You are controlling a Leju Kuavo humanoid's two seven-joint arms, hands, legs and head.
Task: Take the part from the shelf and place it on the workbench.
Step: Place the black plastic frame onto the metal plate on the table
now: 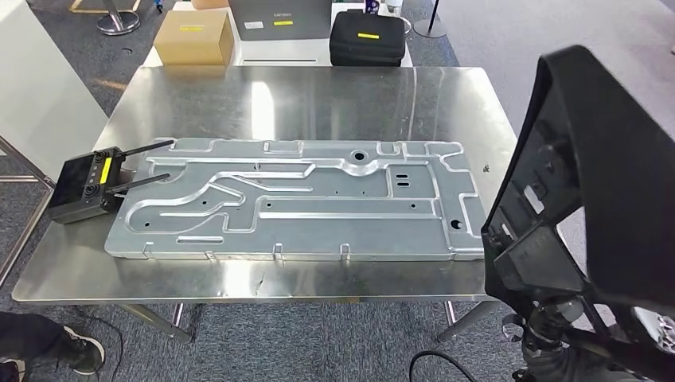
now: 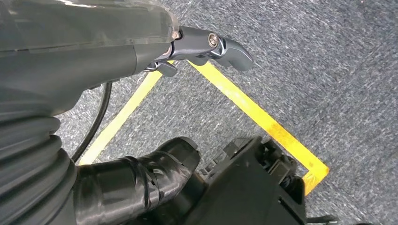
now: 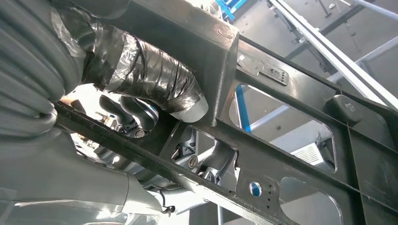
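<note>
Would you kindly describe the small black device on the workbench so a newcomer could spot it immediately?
Start at the steel workbench and its big silver stamped panel. At the panel's left end lies the black handheld controller, on the table's left edge. It has a yellow label and two thin antennas resting across the panel's corner.

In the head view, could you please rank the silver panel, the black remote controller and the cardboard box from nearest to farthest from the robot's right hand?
The right hand grips the black frame part at the right edge of the head view.
1. Silver panel, mid-workbench, just left of the part.
2. Black remote controller, at the workbench's left edge.
3. Cardboard box, beyond the far edge, left.
</note>
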